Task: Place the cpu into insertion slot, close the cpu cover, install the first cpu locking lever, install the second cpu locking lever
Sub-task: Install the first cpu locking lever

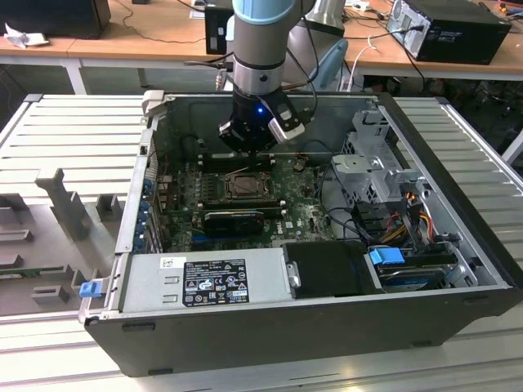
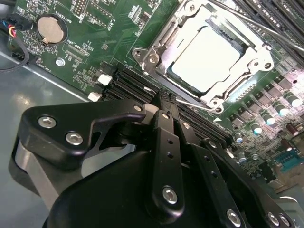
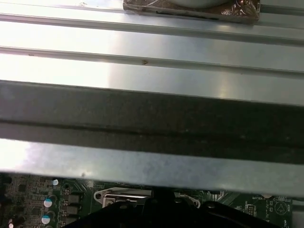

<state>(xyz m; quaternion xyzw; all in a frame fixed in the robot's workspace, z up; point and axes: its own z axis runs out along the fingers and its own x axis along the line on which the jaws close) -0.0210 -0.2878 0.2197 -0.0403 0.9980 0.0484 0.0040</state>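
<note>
Pale cpu [image 2: 205, 58] sits in the insertion slot [image 2: 167, 37] just beyond the pressed-together gripper [image 2: 164, 102].

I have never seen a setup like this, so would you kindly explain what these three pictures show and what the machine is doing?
The machine is a single robot arm reaching down into an open desktop computer case that lies on its side on a ribbed metal table. The exterior view comes from a camera off the arm and takes in the whole scene. The two wrist views come from cameras riding on the arm.

In the second wrist view, the black tool hangs just over the green motherboard, beside the insertion slot. The cpu, a pale square chip, already sits in that slot, and the cpu cover, a thin metal frame, lies down around it. The tool's fingers are pressed together and hold nothing.

The first wrist view looks across the case's wall, with a strip of the board below.
</note>
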